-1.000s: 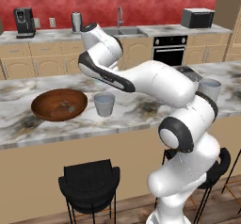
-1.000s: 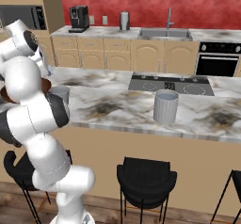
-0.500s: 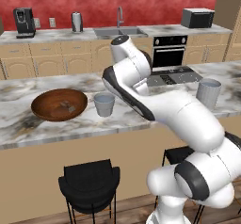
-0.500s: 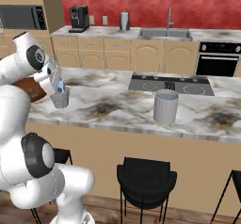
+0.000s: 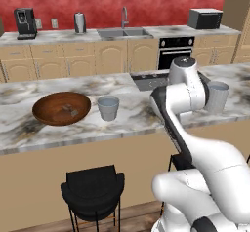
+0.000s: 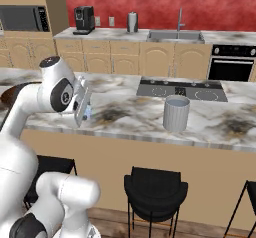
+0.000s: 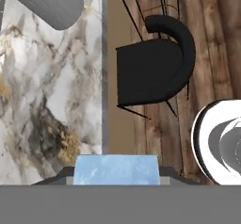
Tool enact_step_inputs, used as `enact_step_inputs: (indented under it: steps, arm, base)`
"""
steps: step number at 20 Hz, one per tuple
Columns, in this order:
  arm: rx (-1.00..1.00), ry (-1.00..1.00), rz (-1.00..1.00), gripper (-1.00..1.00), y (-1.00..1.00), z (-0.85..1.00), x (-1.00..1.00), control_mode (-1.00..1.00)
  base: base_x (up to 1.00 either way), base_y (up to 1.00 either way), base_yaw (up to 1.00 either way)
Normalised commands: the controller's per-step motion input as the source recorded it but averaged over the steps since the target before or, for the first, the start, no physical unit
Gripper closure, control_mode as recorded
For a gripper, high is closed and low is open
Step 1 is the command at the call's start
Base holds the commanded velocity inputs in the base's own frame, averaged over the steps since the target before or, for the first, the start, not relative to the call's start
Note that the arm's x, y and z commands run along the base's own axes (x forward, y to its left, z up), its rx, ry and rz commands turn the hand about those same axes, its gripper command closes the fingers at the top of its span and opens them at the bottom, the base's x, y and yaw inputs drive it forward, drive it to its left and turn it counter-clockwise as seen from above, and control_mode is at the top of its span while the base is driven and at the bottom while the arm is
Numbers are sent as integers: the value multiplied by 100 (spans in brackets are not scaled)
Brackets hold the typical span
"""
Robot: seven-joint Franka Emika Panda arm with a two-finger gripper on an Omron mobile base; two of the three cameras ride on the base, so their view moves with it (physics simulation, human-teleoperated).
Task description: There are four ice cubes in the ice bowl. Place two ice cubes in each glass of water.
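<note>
My gripper (image 6: 87, 113) hangs over the island counter's front edge, shut on one pale blue ice cube (image 7: 116, 170), which fills the gap between the fingertips in the hand view. The taller glass of water (image 6: 176, 113) stands to its right on the marble, seen in the hand view's upper left corner (image 7: 47, 2) and at the right of the left base view (image 5: 218, 97). The shorter glass of water (image 5: 108, 107) stands beside the brown wooden ice bowl (image 5: 49, 116), which holds small pale ice cubes (image 5: 73, 112).
A black cooktop (image 6: 182, 89) is set into the island behind the taller glass. Black stools (image 6: 155, 189) (image 5: 93, 189) stand below the counter's front edge (image 7: 104, 77). The far counter carries a sink (image 5: 124, 32), a steel kettle (image 5: 79, 23) and a coffee machine (image 5: 24, 23).
The arm has swung right, from above the bowl past the shorter glass toward the taller glass, carrying the ice cube. The bowl and both glasses have stayed in place.
</note>
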Motion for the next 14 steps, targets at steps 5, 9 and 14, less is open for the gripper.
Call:
enact_step_inputs:
  steps: [5,9,14]
  arm:
    - [3,2,-64,100,-95,33,0,-100]
    - [3,3,-73,100,-76,35,3,-100]
    - [12,-1,-67,100,-59,34,23,-100]
  base:
    - [0,0,0]
    - [0,0,0]
    - [0,0,0]
